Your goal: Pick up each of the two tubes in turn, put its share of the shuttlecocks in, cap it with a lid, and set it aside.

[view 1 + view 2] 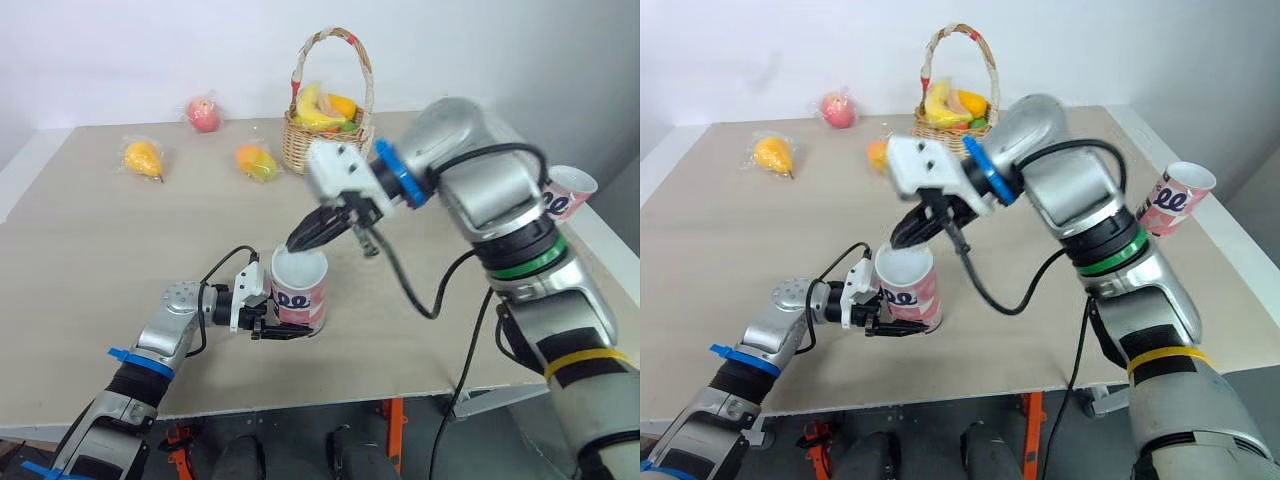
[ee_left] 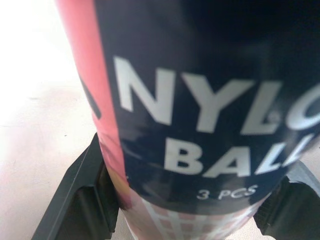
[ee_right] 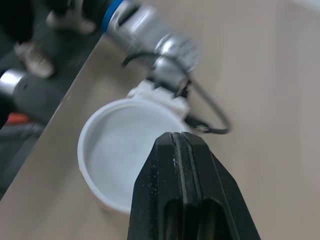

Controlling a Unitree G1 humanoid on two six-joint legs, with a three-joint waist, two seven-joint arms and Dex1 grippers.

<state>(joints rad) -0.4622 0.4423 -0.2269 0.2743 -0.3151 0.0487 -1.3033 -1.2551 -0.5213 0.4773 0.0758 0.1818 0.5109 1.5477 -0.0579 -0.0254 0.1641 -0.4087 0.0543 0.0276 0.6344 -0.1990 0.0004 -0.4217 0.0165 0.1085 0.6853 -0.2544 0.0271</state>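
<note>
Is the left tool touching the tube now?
Touching. In the left wrist view the left tool has a finger against each side of the tube.

The tube [image 2: 210, 115] is glossy, the lid [image 3: 120, 155] matt white plastic, the table [image 1: 100, 250] smooth, the basket [image 1: 322, 142] woven wicker.
</note>
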